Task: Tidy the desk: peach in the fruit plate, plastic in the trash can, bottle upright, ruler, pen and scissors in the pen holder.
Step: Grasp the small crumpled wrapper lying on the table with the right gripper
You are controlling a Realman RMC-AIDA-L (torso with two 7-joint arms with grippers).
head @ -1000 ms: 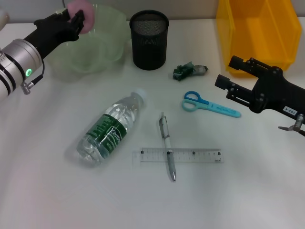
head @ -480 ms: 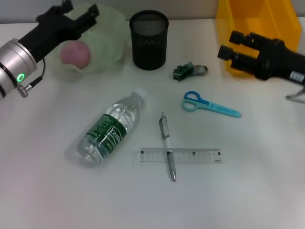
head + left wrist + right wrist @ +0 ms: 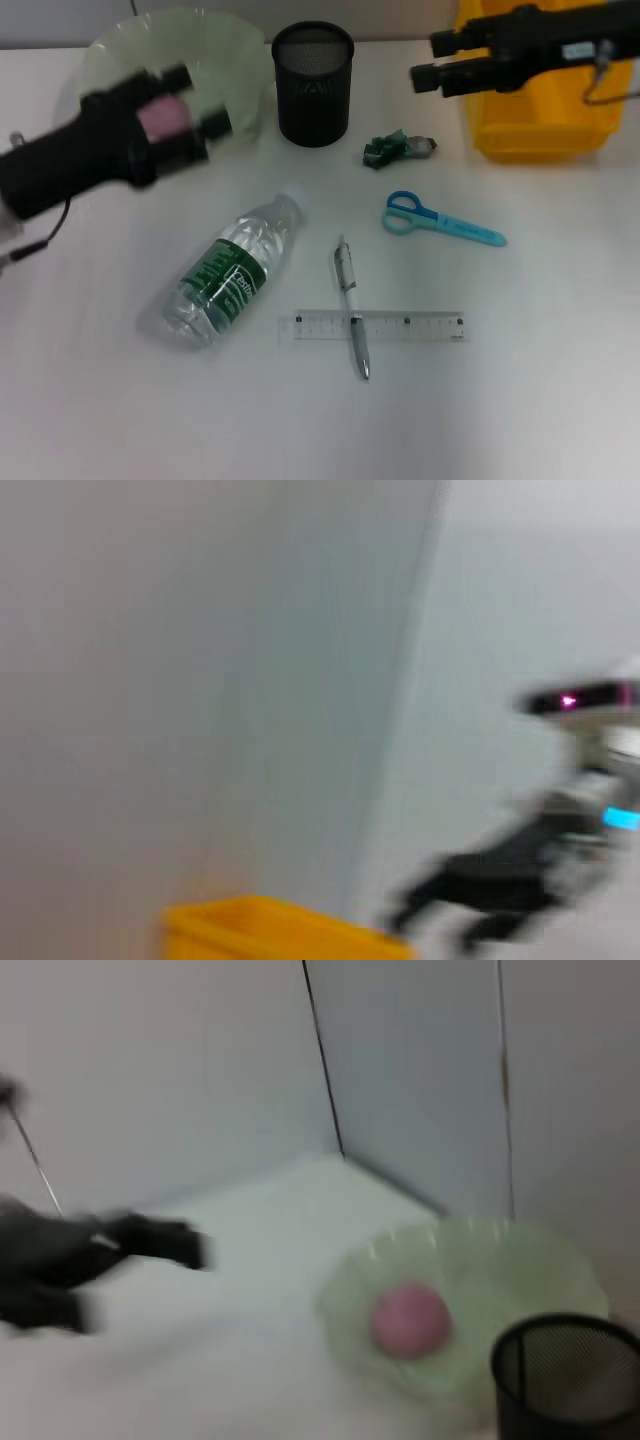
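A white desk [image 3: 520, 380] spreads before me in the head view. My left gripper [image 3: 190, 100] hangs blurred over the near rim of the pale green fruit plate [image 3: 240, 50] at far left, fingers spread and empty, the pink peach [image 3: 160, 118] showing between them. My right gripper [image 3: 425, 60] hovers far right before the yellow trash can [image 3: 540, 120], jaws parted, holding nothing. The black mesh pen holder [image 3: 313, 85] stands beside the plate; green plastic [image 3: 397, 148] lies to its right. Nearer lie blue scissors [image 3: 440, 220], the toppled bottle [image 3: 230, 270], and a pen [image 3: 351, 305] crossing the ruler [image 3: 400, 326]. The left wrist view shows the trash can [image 3: 270, 930]. The right wrist view shows the peach [image 3: 410, 1320] resting in the plate [image 3: 540, 1270].
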